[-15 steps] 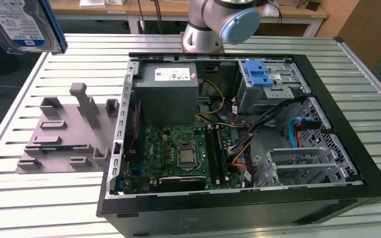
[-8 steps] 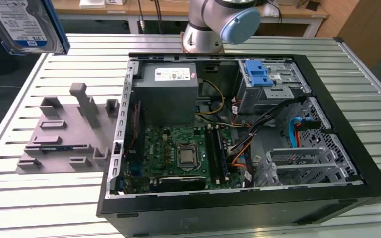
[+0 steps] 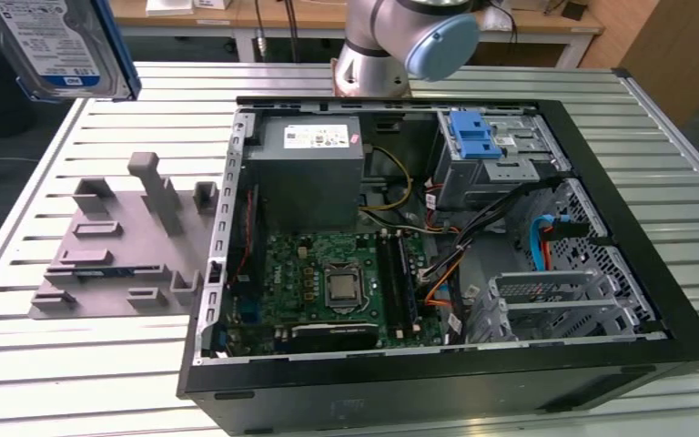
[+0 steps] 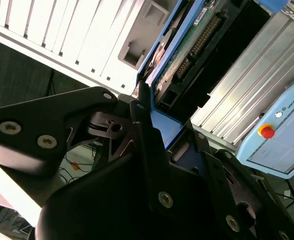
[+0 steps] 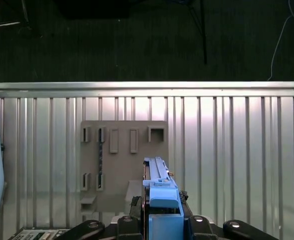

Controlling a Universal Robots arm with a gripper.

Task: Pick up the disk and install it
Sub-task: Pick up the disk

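Note:
The disk [image 3: 55, 44] hangs high above the table at the exterior view's far left, its white-and-blue label facing that camera and its blue carrier bracket along the edge. In the first wrist view the disk [image 5: 159, 190] stands edge-on with the blue bracket on top, clamped by my gripper [image 5: 162, 222]. In the second wrist view the disk [image 4: 189, 42] shows its green circuit board side, and my gripper [image 4: 154, 122] is shut on its blue-framed end. Below it lies the grey holder plate [image 5: 121, 160].
The open computer case [image 3: 222, 228] lies on the slatted metal table [image 3: 83, 382]. Inside are a grey power supply box [image 3: 313, 164], a silver cage with a blue latch [image 3: 481, 137] and the motherboard [image 3: 331, 282]. The grey holder plate [image 3: 119, 241] sits beside the case. A pendant with a red button [image 4: 267, 131] stands nearby.

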